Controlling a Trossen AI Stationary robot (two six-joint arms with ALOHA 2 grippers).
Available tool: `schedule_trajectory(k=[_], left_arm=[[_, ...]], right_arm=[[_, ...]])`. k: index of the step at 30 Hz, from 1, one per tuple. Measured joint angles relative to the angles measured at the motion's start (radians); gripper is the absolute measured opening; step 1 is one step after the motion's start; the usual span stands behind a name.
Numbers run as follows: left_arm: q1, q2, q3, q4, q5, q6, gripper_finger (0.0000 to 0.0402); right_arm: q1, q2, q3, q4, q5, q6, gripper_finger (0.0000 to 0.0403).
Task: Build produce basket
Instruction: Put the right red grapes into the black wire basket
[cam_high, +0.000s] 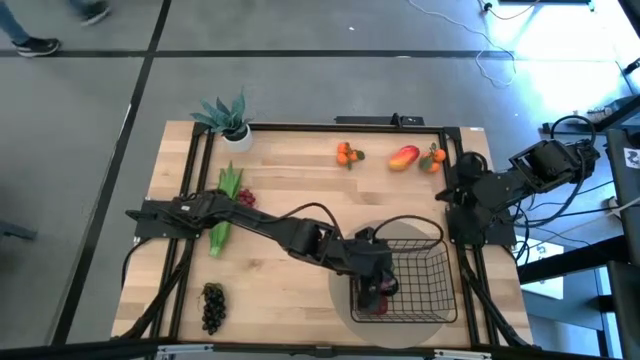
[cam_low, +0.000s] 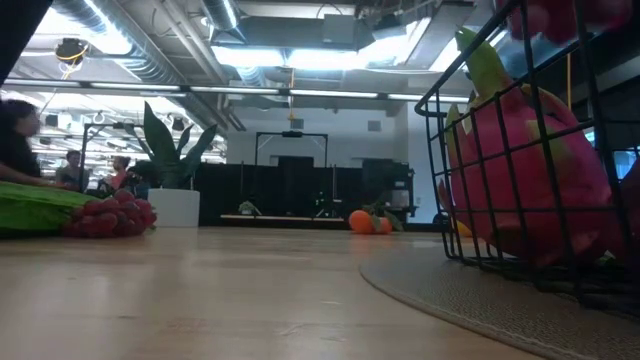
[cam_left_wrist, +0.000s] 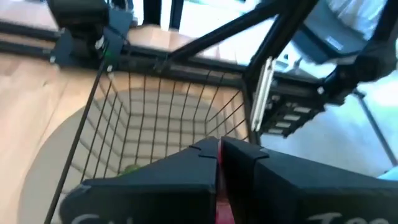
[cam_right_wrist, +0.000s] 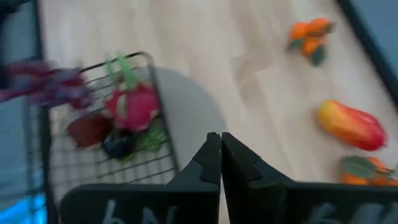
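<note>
Left claw (cam_high: 378, 292) clamped together over the black wire-mesh rectangular basket (cam_high: 440, 275), carrying a red-purple grape bunch (cam_right_wrist: 43, 86).

Inside the basket lie 1 pink dragon fruit (cam_low: 520, 180) and some darker pieces; beyond the basket on the wooden counter (cam_high: 290, 180) sit a red-yellow mango (cam_high: 403, 157) and 2 orange tangerine clusters (cam_high: 348, 154). Right claw (cam_right_wrist: 221, 152), fingers together and empty, waits beside the basket. My judgement: lower the grapes well below the rim before releasing, clear of the dragon fruit.

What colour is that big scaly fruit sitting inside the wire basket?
The dragon fruit in the basket is bright pink with yellow-green scale tips, clearest in the low view.
</note>
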Motion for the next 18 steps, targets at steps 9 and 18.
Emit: schedule_trajectory(k=[9, 18], left_arm=[[0.008, 0.036, -0.001, -0.009, 0.002, -0.076, 0.0], [0.007, 0.064, -0.001, -0.024, 0.002, -0.108, 0.0]], right_arm=[[0.0, 0.0, 0.0, 0.085, -0.171, -0.136, 0.0], [0.0, 0.001, 0.0, 0.089, -0.174, -0.158, 0.0]])
